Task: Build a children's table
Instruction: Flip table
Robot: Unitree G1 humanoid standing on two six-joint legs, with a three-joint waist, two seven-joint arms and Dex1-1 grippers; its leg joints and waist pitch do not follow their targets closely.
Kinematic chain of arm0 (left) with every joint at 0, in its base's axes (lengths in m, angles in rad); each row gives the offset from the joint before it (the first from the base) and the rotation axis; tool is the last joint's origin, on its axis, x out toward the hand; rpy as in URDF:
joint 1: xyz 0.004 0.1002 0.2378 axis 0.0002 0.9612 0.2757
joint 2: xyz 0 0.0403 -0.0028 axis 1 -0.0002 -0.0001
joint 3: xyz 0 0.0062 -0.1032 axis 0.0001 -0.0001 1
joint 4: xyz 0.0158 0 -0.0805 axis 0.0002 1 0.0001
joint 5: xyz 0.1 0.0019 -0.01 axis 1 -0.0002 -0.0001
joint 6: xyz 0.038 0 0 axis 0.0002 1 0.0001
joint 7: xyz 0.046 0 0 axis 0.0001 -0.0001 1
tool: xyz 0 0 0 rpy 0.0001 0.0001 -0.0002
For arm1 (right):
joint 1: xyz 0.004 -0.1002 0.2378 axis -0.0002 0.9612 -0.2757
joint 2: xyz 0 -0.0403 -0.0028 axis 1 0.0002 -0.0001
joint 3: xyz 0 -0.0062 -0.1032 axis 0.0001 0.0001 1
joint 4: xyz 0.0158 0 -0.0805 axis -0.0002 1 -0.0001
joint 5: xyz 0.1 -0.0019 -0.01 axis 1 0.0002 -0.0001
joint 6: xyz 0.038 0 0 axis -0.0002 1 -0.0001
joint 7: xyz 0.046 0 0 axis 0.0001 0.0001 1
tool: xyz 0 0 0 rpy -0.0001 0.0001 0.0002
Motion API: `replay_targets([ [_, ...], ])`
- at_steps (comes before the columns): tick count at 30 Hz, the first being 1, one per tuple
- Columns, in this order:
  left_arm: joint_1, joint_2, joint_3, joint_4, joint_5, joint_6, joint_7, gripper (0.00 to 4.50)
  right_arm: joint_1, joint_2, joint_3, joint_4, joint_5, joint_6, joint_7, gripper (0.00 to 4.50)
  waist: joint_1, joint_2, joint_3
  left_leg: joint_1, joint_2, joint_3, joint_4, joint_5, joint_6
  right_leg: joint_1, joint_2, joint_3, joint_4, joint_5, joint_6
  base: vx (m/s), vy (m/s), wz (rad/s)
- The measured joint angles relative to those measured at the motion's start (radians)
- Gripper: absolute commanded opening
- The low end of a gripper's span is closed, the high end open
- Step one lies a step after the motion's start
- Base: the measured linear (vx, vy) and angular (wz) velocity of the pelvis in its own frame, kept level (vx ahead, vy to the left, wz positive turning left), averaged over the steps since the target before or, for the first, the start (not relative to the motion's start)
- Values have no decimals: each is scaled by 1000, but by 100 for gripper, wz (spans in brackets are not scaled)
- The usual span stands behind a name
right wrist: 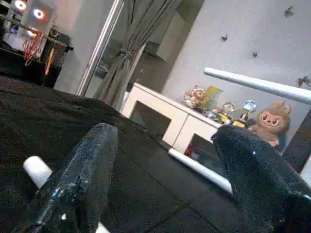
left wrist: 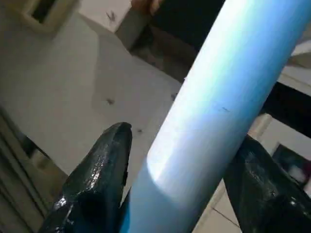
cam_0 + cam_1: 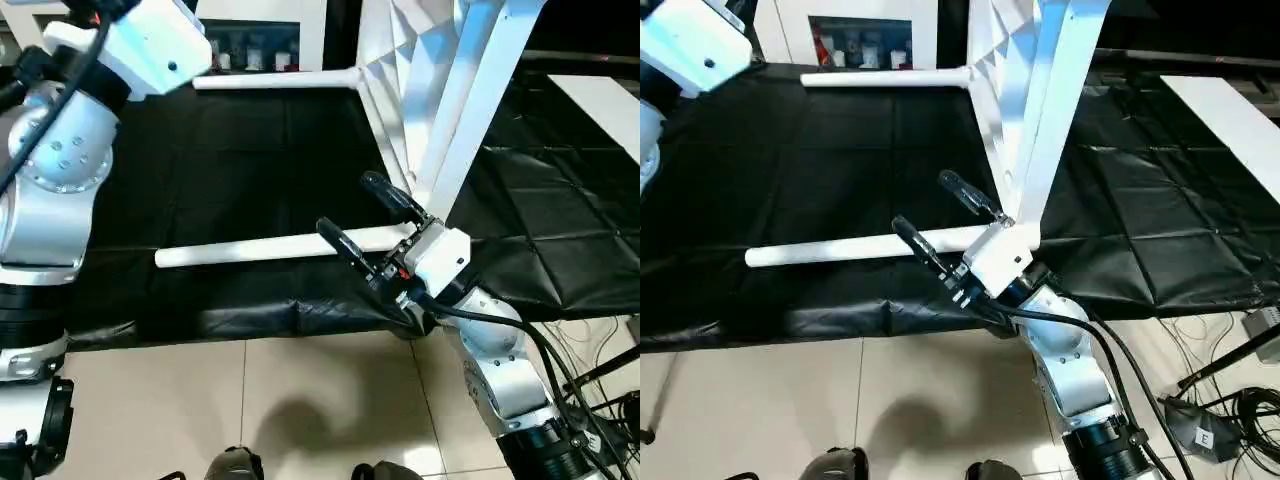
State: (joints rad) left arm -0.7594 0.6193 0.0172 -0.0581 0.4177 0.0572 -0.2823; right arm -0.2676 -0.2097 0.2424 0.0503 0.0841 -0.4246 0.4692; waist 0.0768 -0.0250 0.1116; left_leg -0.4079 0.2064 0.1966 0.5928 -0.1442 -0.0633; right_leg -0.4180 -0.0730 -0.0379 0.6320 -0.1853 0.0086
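Observation:
The white tabletop (image 3: pixel 405 60) stands on edge at the back of the black mat, ribbed underside showing. One leg (image 3: pixel 275 79) sticks out of it to the left, and its rim slants down. Another attached leg (image 3: pixel 250 249) lies flat across the mat. My right gripper (image 3: pixel 345 203) hovers open over that leg's right end, with nothing between its fingers (image 1: pixel 77 184). In the left wrist view, a white tubular leg (image 2: pixel 214 111) runs between my left gripper's fingers (image 2: pixel 97 179), which sit against its sides.
The black mat (image 3: pixel 220 170) ends at a tiled floor (image 3: pixel 300 400) in front. A white cabinet (image 1: pixel 165 114) with toys stands behind. A white board (image 3: pixel 600 105) lies at the right, and cables (image 3: pixel 600 400) trail beside my right arm.

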Motion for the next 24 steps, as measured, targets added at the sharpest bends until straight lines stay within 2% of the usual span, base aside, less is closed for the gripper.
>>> replay_targets([
  [7,-19,-42,17,-7,-34,149,-55,265,0,-9,2,0,-3,1,24,348,11,20,-8,2,-1,0,-2,0,0,0,-1,0,1,-3,5,0,0,0],
  [13,-25,-91,96,-21,-81,266,-53,266,0,-22,2,0,-4,3,40,348,16,33,-9,1,-2,1,-3,0,0,0,-2,0,1,-3,5,0,0,0],
  [19,-39,-158,185,-43,-186,359,-28,266,0,-30,2,0,-4,4,46,348,20,34,-10,-2,-3,1,-1,1,1,1,-4,0,-1,-4,6,0,0,0],
  [24,-52,-247,254,-39,-269,437,-5,265,0,-30,2,0,-4,14,60,348,17,32,-9,-3,-3,1,-1,2,3,1,-4,0,-1,-4,6,0,0,0],
])
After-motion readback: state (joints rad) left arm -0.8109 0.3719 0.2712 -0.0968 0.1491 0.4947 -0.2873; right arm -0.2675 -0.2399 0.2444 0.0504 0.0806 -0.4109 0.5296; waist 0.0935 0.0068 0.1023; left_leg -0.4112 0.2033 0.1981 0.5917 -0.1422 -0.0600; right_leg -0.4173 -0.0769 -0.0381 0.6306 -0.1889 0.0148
